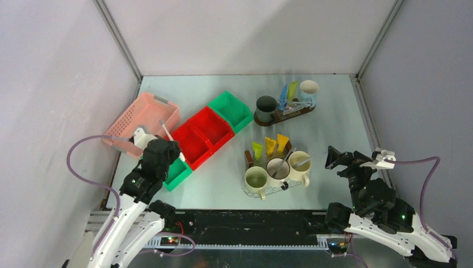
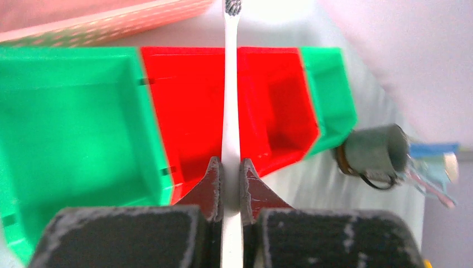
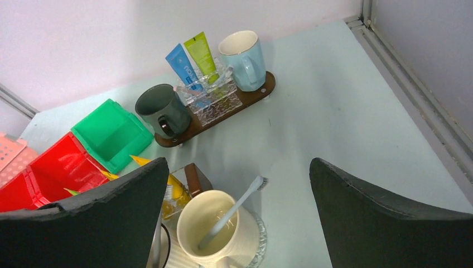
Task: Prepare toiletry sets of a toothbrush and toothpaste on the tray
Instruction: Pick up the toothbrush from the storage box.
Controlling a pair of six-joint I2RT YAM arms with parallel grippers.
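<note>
My left gripper (image 1: 169,147) is shut on a slim white toothbrush (image 1: 166,132) and holds it above the red bins; in the left wrist view the toothbrush (image 2: 230,84) runs straight out from between the shut jaws (image 2: 230,167). My right gripper (image 1: 337,159) is open and empty, just right of the near tray. That tray (image 1: 249,191) carries three mugs: an empty cream one (image 1: 256,179), a white one (image 1: 278,168) and a cream one (image 1: 299,161), each of these two holding a toothbrush. Yellow-green, yellow and orange tubes (image 1: 270,146) stand behind them. The right wrist view shows the cream mug (image 3: 215,229) between the open jaws (image 3: 239,167).
A brown tray (image 1: 279,117) at the back holds a dark mug (image 1: 266,105), a pale blue mug (image 1: 308,89) and blue and green tubes (image 1: 288,92). Red bins (image 1: 202,135) and green bins (image 1: 231,110) run diagonally at the left. A pink basket (image 1: 142,118) lies behind them.
</note>
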